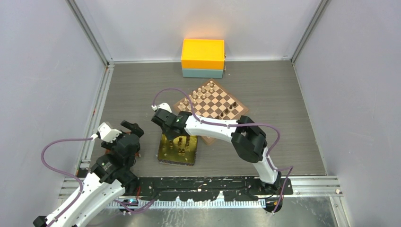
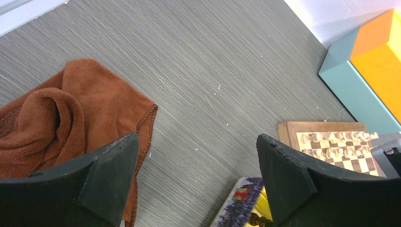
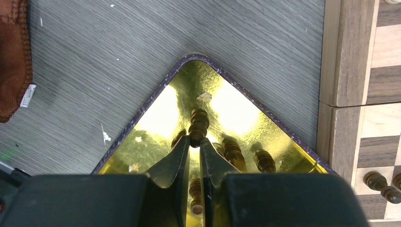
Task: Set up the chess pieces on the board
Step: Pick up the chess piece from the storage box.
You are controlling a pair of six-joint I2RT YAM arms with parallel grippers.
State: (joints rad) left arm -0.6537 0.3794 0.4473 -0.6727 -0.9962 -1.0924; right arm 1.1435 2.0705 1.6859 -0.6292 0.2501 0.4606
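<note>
Over the shiny gold tray point(image 3: 142, 124), my right gripper point(image 3: 194, 143) is shut on a dark-brown chess piece point(image 3: 199, 124), pinched at its fingertips. More dark pieces point(image 3: 232, 151) lie in the tray, one of them under the fingers point(image 3: 195, 191). The board point(image 1: 213, 102) sits just beyond the tray point(image 1: 166, 155), with dark pieces point(image 1: 228, 110) along its right side and pale ones at its far side. Two dark pieces point(image 3: 380, 183) stand near the board's edge point(image 3: 352, 80). To the left, my left gripper point(image 2: 197, 139) hangs open over bare table, holding nothing.
A rumpled brown cloth point(image 2: 56, 111) lies under my left gripper's left finger. An orange and teal box point(image 1: 203, 58) stands at the back wall. Grey walls and metal rails close in the table on three sides.
</note>
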